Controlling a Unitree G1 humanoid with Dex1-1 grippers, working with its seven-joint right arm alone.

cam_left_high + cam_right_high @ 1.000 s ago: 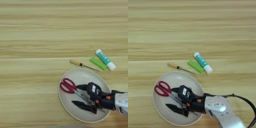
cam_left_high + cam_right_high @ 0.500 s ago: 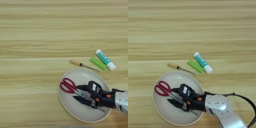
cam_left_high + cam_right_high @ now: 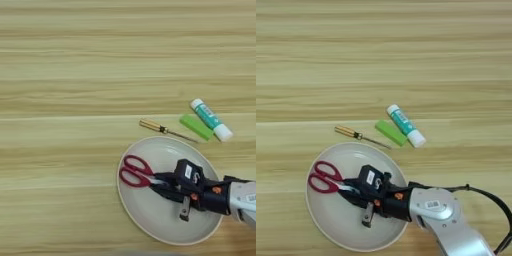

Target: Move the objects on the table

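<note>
Over the last second the two black fingers, formerly spread wide over the lower right part of the plate, have drawn together and shifted toward the scissor blades; the other objects have not moved. The right gripper on its silver forearm enters from the lower right and sits over the large round beige plate, which lies on the light wooden table near its front edge. The red-handled metal scissors lie inside the plate, long axis roughly left to right, handles to the robot's left and blades pointing right into the gripper. The jaws appear nearly closed around the blade end, but the black body hides the contact, so a firm hold cannot be confirmed. A grey part hangs below the gripper toward the plate floor. Beyond the plate rim lie a small screwdriver with an amber handle, a bright green block and the white tube with teal label and white cap, the tube angled with its cap toward the lower right and just beside the block. Any coming lift of the scissors depends on the grip on the blades, with the heavier handles overhanging to the left.
</note>
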